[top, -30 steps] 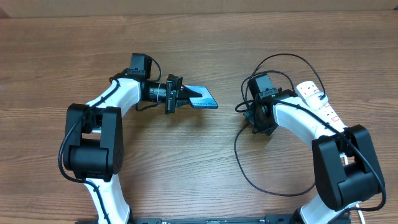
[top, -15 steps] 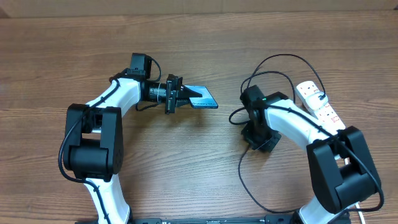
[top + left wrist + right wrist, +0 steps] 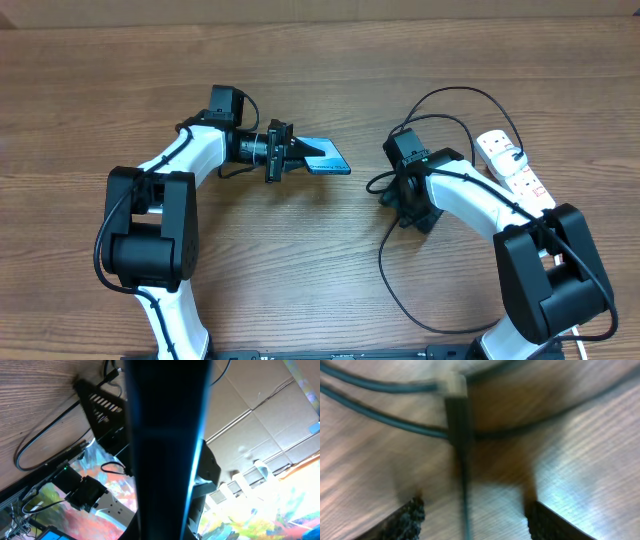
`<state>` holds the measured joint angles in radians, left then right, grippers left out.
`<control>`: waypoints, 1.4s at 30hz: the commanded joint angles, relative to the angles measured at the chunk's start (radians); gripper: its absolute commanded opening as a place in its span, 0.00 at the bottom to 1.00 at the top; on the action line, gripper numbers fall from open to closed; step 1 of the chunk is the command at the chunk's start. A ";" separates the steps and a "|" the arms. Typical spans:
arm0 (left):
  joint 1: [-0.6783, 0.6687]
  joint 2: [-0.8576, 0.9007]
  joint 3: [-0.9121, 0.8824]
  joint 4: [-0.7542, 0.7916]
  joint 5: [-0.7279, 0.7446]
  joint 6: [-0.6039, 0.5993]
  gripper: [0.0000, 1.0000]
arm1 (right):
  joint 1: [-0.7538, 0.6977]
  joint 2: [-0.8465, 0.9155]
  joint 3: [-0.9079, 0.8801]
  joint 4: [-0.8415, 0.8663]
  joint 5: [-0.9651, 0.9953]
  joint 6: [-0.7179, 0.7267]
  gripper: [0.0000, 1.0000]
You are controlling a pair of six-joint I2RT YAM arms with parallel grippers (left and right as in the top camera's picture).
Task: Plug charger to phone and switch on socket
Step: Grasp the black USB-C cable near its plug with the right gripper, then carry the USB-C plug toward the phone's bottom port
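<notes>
Overhead, pinching the phone (image 3: 335,163) in the left gripper (image 3: 305,152), mid-counter toward the far edge; holding the right gripper (image 3: 475,520) spread just above the charger (image 3: 456,417) tip, nearer the right edge. Lower squarely, centre the tip between the pads, close gently, mind the loops.

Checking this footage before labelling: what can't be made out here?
Port of the phone: left wrist view, the phone is a dark blur filling the middle.
Tip of the charger: right wrist view, motion blur.
Switches of the socket: overhead, too small, partly under the right arm.
</notes>
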<state>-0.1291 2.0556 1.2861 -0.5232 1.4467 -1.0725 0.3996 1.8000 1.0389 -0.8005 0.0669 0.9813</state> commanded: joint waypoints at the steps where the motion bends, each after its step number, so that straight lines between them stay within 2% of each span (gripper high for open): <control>1: -0.002 -0.001 0.000 0.001 0.040 0.018 0.04 | -0.004 0.002 -0.006 0.057 0.030 -0.070 0.72; 3: -0.002 -0.001 0.000 0.001 0.040 0.019 0.04 | -0.003 0.002 -0.006 0.060 0.029 -0.069 0.70; 8: -0.002 -0.001 0.000 0.001 0.040 0.018 0.04 | -0.002 0.002 -0.006 0.032 0.021 -0.065 0.52; 11: -0.002 -0.001 0.000 0.001 0.040 0.018 0.04 | -0.002 0.002 -0.006 0.019 0.014 -0.061 0.38; 16: -0.002 -0.001 0.000 0.001 0.039 0.036 0.04 | -0.002 0.001 -0.005 0.018 -0.003 -0.063 0.04; 20: -0.002 -0.001 0.000 0.005 0.039 0.105 0.04 | -0.006 -0.003 0.028 -0.032 -0.051 -0.113 0.04; 28: -0.002 -0.001 0.000 0.108 0.042 0.122 0.04 | -0.007 -0.143 0.271 -0.474 -0.112 -0.315 0.04; 34: -0.001 -0.001 0.000 0.227 0.093 0.117 0.04 | -0.007 -0.333 0.343 -0.677 -0.467 -0.602 0.04; 37: -0.001 -0.001 0.000 0.273 0.092 0.063 0.04 | -0.005 -0.402 0.343 -0.735 -0.674 -0.735 0.04; 40: -0.002 -0.001 0.000 0.317 0.097 0.028 0.04 | 0.010 -0.421 0.343 -0.759 -0.791 -0.817 0.04; 42: -0.003 -0.001 0.000 0.342 0.107 0.017 0.04 | 0.029 -0.415 0.343 -0.748 -0.801 -0.834 0.04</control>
<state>-0.1291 2.0556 1.2831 -0.2005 1.4822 -1.0214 0.4088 1.3754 1.3697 -1.5604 -0.5797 0.2714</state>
